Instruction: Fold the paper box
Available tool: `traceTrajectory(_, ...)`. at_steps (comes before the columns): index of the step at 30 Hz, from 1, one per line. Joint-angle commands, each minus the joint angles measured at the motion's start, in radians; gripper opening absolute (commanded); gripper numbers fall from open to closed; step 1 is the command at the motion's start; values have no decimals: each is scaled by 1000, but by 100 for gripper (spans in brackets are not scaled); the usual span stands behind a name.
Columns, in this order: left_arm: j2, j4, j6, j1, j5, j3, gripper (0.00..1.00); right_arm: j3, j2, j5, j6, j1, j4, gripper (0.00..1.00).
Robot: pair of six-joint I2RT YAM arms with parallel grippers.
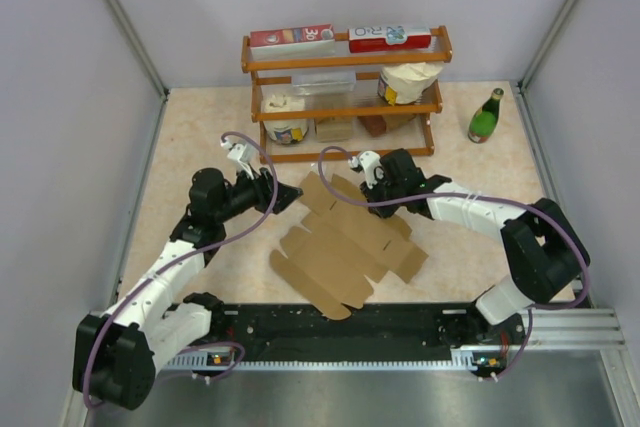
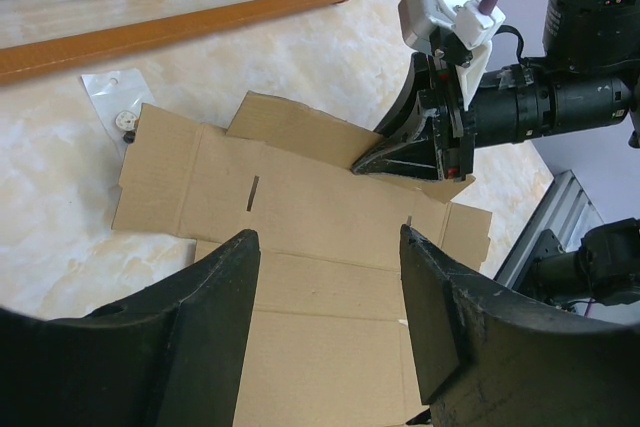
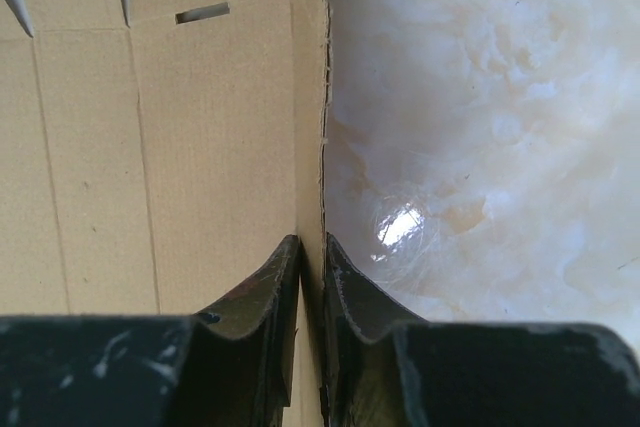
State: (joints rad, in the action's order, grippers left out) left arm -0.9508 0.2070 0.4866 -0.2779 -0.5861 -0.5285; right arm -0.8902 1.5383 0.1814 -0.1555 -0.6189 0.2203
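The paper box (image 1: pixel 345 244) lies unfolded and flat on the marbled table, plain brown cardboard with creases, flaps and a slot. My right gripper (image 1: pixel 385 197) is shut on the edge of a flap at the box's far right side; in the right wrist view the two fingers (image 3: pixel 290 277) pinch that upturned cardboard edge (image 3: pixel 310 127). My left gripper (image 1: pixel 290 195) is open at the box's far left corner; in the left wrist view (image 2: pixel 330 247) its jaws stand wide apart above the flat cardboard (image 2: pixel 300 277), holding nothing. The right gripper (image 2: pixel 420 142) shows there too, on the cardboard's far edge.
A wooden rack (image 1: pixel 345 97) stands behind the box with red-and-white cartons (image 1: pixel 292 37) on top and tubs and jars on its shelves. A green bottle (image 1: pixel 486 117) stands at the back right. A small clear bag (image 2: pixel 120 107) lies next to the cardboard. Grey walls close in both sides.
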Motion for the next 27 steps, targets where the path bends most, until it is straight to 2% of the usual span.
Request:
traceTrajectory(1,23,25,-19,-3,3,7,63,5,-46,12,11,-12,-52,16)
traceTrajectory(13,30,22,-19,-3,5,16,63,2,-32,32,31,-12,-67,21)
traceTrajectory(18,30,22,-17,-3,3,13,63,-1,-35,23,42,-12,-70,17)
traceTrajectory(24,30,22,-16,-3,5,13,63,2,-52,16,45,-12,-79,16)
traceTrajectory(27,30,20,-14,-3,5,15,63,0,-56,18,47,-12,-82,11)
